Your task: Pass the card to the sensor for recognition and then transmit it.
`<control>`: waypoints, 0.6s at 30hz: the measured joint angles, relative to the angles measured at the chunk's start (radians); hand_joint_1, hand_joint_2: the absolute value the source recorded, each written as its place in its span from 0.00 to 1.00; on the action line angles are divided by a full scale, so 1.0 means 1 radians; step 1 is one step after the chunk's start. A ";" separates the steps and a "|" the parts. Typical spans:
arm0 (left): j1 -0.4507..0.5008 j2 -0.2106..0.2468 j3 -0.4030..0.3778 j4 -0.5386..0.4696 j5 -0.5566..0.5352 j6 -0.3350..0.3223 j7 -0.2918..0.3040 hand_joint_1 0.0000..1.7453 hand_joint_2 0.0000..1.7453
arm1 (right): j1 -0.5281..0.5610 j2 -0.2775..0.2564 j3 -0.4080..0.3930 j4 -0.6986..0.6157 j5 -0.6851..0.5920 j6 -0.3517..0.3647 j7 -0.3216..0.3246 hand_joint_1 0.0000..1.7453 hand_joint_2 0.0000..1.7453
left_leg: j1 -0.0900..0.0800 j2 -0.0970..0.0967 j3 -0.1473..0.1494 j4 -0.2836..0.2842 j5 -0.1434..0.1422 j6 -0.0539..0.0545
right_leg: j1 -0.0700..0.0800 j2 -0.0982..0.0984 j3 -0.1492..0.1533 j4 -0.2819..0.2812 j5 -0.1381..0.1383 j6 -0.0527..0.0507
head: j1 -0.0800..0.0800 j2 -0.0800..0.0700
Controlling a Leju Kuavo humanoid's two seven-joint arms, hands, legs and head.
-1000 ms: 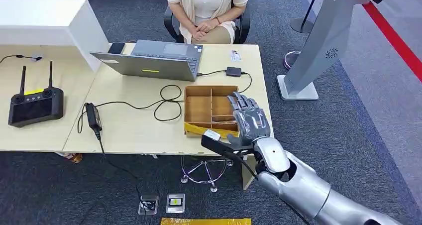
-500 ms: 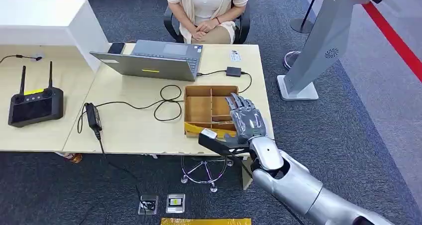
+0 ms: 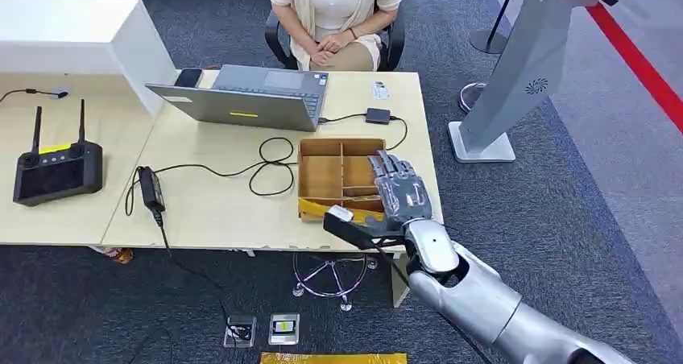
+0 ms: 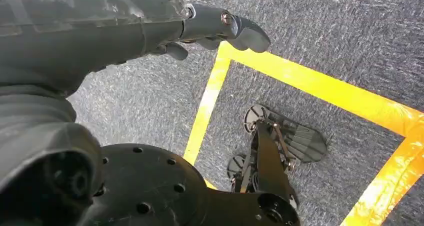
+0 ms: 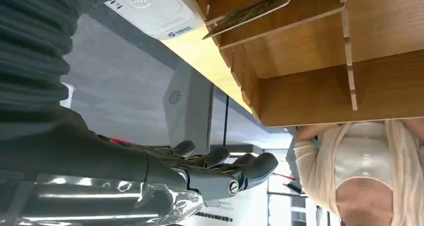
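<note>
A wooden divided box (image 3: pixel 334 171) stands on the table (image 3: pixel 209 211) near its right front corner. My right hand (image 3: pixel 399 195) hovers over the box's right side with its fingers stretched out and its thumb reaching left along the front wall; it holds nothing. In the right wrist view a thin card (image 5: pixel 250 8) leans inside one compartment of the box (image 5: pixel 320 81), and a white sensor unit (image 5: pixel 155 8) lies on the table beside it. My right hand (image 5: pixel 200 171) is apart from both. My left hand (image 4: pixel 200 28) hangs over the carpet, fingers loose and empty.
A person (image 3: pixel 334 18) sits behind the table. A laptop (image 3: pixel 250 98), looping cables (image 3: pixel 270 167), a power adapter (image 3: pixel 150 188) and a black remote controller (image 3: pixel 56 171) lie to the left. A grey kiosk stand (image 3: pixel 515 74) rises at the right.
My right hand has drifted slightly left and back over the box's front right corner. Its fingers stay spread and empty.
</note>
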 joint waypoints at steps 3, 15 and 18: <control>0.000 0.000 0.000 0.000 0.000 0.000 0.000 0.00 0.00 | 0.000 0.009 -0.001 0.008 0.011 -0.001 -0.008 0.00 1.00 | 0.000 0.000 0.000 0.000 0.000 0.000 | 0.000 0.000 0.000 0.000 0.000 0.000 | 0.000 0.000; 0.000 0.000 0.000 0.000 0.002 0.001 0.000 0.00 0.00 | 0.000 0.046 -0.002 0.053 0.028 -0.003 -0.027 0.00 1.00 | 0.000 0.000 0.000 0.000 0.000 0.000 | 0.000 0.000 0.000 0.000 0.000 0.000 | 0.000 0.000; 0.000 0.000 0.000 0.000 0.004 0.002 0.000 0.00 0.00 | 0.000 0.053 -0.003 0.063 0.029 -0.003 -0.030 0.00 1.00 | 0.000 0.000 0.000 0.000 0.000 0.000 | 0.000 0.000 0.000 0.000 0.000 0.000 | 0.000 0.000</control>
